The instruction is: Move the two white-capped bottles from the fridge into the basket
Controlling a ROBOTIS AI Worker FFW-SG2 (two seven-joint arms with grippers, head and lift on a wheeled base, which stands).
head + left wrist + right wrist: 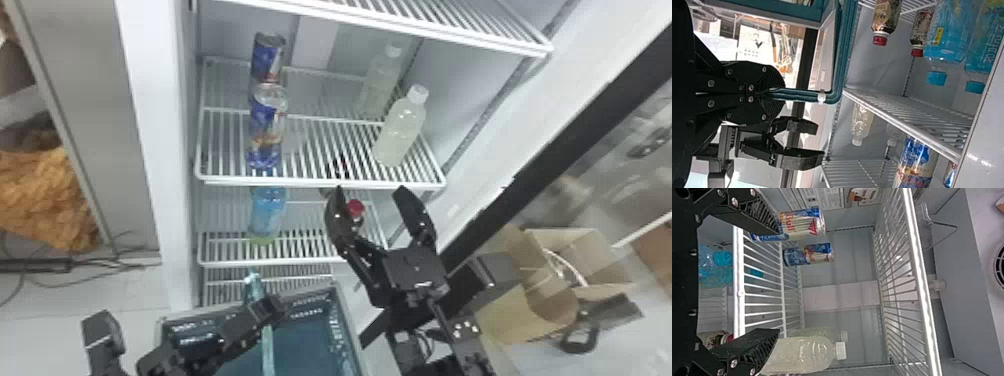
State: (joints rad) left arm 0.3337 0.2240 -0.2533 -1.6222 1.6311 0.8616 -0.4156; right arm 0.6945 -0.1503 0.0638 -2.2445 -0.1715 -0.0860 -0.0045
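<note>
The right end effector [370, 189] gapes empty before the fridge shelf [310, 181]; entering low could snag its edge or shove the front bottle [400, 132] into the rear bottle [381, 82]. Pulling the left end effector [784, 91], seemingly clenched on the handle [805, 95], could tip the basket [351, 327].

The nearer white-capped bottle [400, 132] and the farther white-capped bottle [379, 82] contain pale, cloudy liquid and stand upright on one fridge shelf [320, 183]. Lower is the blue, open-topped basket [305, 345].
</note>
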